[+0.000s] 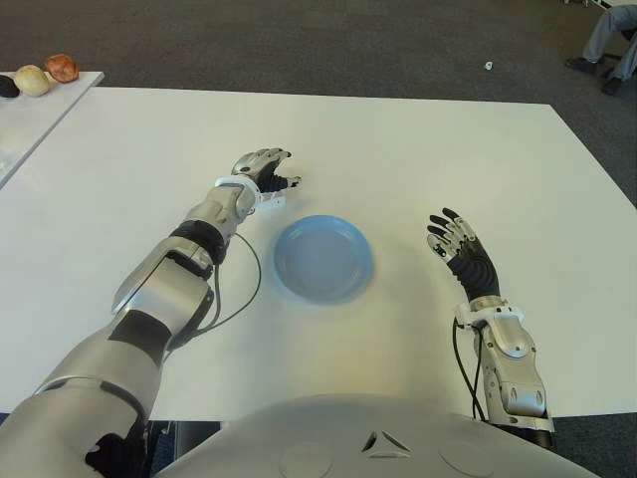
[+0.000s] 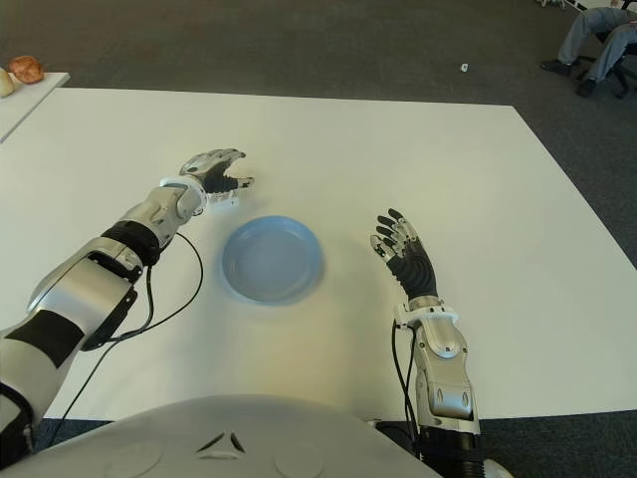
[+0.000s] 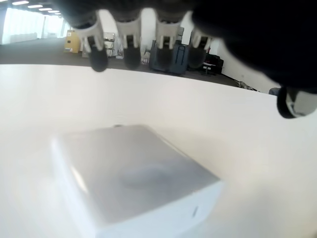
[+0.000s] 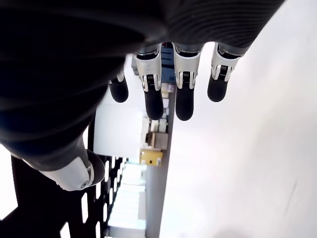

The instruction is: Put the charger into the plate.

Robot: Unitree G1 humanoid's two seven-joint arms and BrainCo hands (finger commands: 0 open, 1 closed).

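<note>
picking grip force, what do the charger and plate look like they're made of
Charger: probably hard white plastic, smooth with a soft sheen; crisp edges, rounded corners. The left hand hovers over it, fingers open, not gripping. Plate: looks like thin light-blue plastic or coated paper, matte, with a shallow raised rim; which one is unclear.

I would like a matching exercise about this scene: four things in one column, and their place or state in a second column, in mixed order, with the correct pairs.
Things:
1. charger
2. plate
3. left robot hand
4. right robot hand

Places or states:
A. blue, lies on the table between the two hands, with nothing in it
B. fingers spread, holds nothing, to the right of the plate
C. white block on the table, under curved fingers
D. arched over the charger, not closed on it, beyond the plate's left edge

Pairs: 1-C, 2-A, 3-D, 4-B
</note>
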